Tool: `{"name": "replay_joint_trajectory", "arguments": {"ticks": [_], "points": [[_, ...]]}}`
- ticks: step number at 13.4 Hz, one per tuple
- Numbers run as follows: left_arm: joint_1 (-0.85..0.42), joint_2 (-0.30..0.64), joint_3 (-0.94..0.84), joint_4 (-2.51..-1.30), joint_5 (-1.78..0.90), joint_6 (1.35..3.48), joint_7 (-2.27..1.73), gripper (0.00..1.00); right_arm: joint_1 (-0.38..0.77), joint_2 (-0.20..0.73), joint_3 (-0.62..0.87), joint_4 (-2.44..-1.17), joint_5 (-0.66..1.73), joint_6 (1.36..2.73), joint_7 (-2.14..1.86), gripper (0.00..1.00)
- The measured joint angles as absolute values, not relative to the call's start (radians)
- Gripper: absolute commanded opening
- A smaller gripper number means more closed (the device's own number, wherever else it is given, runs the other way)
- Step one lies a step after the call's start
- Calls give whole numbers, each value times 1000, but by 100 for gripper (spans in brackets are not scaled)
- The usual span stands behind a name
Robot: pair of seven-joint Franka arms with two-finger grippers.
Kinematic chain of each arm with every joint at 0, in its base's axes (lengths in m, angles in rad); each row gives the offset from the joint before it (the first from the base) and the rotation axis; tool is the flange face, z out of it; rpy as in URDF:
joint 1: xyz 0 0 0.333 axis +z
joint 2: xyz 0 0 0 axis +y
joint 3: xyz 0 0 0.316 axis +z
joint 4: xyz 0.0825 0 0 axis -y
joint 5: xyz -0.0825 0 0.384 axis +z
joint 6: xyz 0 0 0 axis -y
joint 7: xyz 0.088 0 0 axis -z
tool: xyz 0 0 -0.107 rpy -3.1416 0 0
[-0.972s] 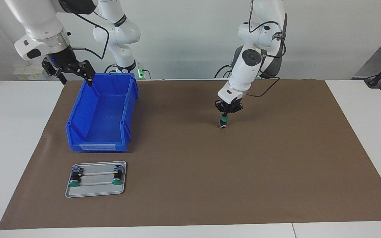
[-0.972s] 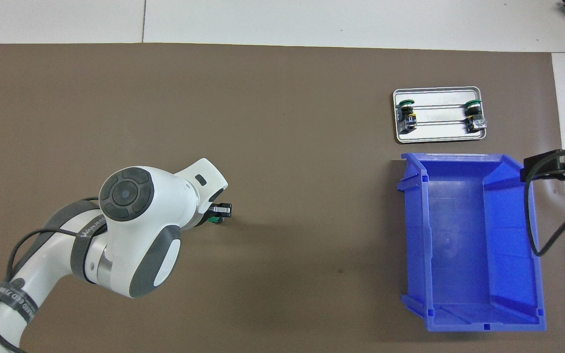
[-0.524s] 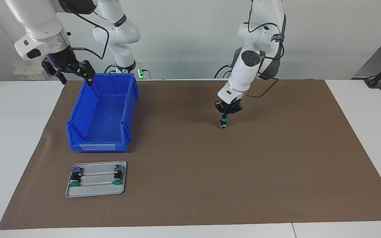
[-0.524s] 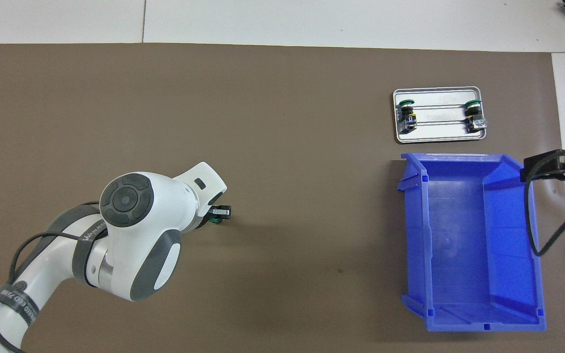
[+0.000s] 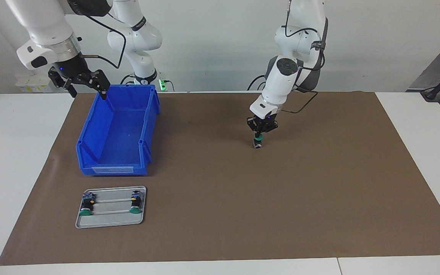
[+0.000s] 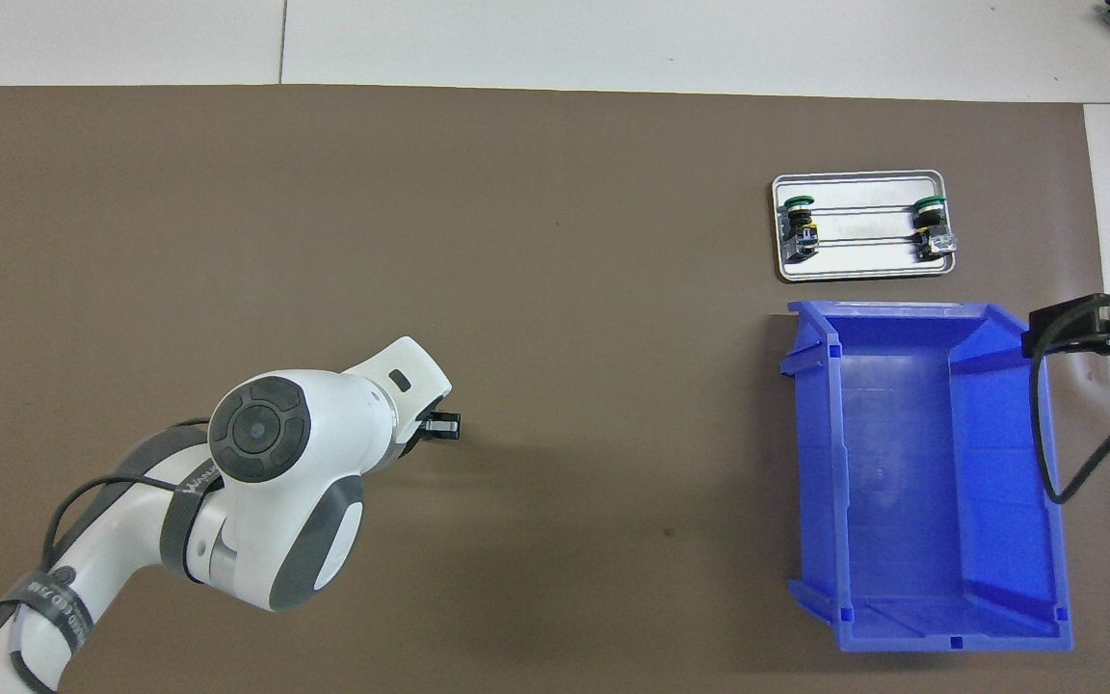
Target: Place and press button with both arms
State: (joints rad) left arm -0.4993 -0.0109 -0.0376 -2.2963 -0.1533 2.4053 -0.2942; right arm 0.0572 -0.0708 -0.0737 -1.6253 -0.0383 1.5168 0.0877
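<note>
Closed tight, the left gripper [image 5: 258,134] points straight down with its fingertips together on the top of the button [image 5: 258,143], which stands upright on the brown mat [image 5: 281,198] near the middle of the table, toward the left arm's end; the green cap sits right under the tips, so the tips appear to press on it rather than clasp it. From overhead the left arm's wrist hides nearly all of this, leaving only a black part of the left gripper [image 6: 441,426] showing. Over at the right arm's end, the right gripper [image 5: 84,84] hangs with its fingers spread wide and nothing between them, above the end of the blue bin [image 5: 90,145] that lies farthest from the robots; the right arm waits there. This blue bin [image 6: 1046,501] sits on the mat with nothing inside. Farther from the robots than the bin, and just beside it, lies a small metal tray [image 5: 110,223], also seen from overhead [image 6: 861,273], carrying two more green-capped buttons [image 5: 86,206] [image 5: 135,204], one at each end, lying on their sides
</note>
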Motion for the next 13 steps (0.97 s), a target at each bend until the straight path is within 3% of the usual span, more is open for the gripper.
{"name": "replay_joint_trajectory", "arguments": {"ticks": [4,8,13], "points": [[-499,-10,-34,-2272,-153,2363,-294,1,57,-71,-74,-1625,-38,1517,88,100],[-483,-2,-17,-2101,-152,2133,-294,4,57,-71,-74,-1625,-38,1517,88,100],[-280,8,-6,-1870,-109,1873,-132,13,58,-73,-74,-1625,-38,1517,86,100]]}}
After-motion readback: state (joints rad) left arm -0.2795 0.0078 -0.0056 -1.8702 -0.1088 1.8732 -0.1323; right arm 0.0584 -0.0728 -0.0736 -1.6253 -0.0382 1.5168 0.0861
